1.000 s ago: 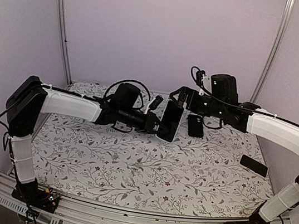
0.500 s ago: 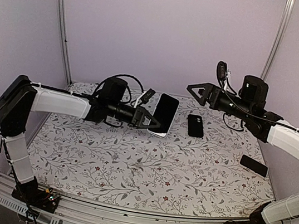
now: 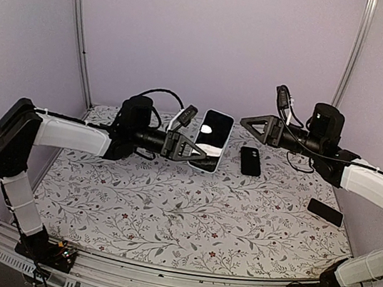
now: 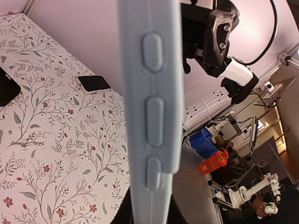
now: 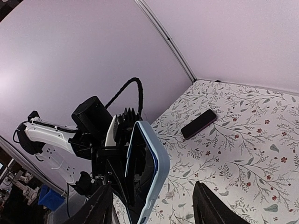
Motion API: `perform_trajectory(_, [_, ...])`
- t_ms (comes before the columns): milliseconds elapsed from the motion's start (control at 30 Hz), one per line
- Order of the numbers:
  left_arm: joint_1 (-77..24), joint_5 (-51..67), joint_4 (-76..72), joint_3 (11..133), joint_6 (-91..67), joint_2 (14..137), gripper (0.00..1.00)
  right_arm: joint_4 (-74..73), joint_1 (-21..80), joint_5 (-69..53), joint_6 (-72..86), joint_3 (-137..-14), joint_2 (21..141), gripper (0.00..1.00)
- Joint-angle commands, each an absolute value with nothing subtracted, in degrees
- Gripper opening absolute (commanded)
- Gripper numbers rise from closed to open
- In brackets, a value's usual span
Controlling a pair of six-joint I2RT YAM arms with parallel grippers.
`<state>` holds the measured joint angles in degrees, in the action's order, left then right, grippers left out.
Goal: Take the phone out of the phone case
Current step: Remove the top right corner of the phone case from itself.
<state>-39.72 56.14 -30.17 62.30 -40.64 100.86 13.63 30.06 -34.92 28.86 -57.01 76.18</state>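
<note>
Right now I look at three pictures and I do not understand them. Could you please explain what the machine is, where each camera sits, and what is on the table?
This is a robot with two arms bolted at the near edge of a table with a flowered cover. The wide picture comes from a fixed camera above and behind the arms. The other two come from a camera on each wrist. The left tool is closed on a pale blue case with the phone inside, held above the table. The right tool is open and empty. A dark phone lies near the middle of the table, and a second dark phone lies at the right.
</note>
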Motion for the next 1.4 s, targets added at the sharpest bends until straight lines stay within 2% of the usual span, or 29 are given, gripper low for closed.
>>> perform_trajectory(0, [-39.70,58.54,-38.81,62.05,-42.49,98.72,0.00,18.43,29.78,-39.39,32.05,-56.43,76.83,0.58])
perform_trajectory(167, [-39.98,58.59,-39.57,62.24,-42.85,98.90,0.00,19.93,29.72,-40.56,34.28,-56.77,78.48,0.51])
perform_trajectory(400, [-40.67,58.80,-39.60,62.57,-42.55,98.88,0.00,20.33,29.73,-41.95,35.58,-58.38,81.07,0.46])
perform_trajectory(1367, [-41.22,59.24,-36.69,64.16,-40.64,98.75,0.00,18.92,29.34,-40.51,36.56,-59.94,82.71,0.45])
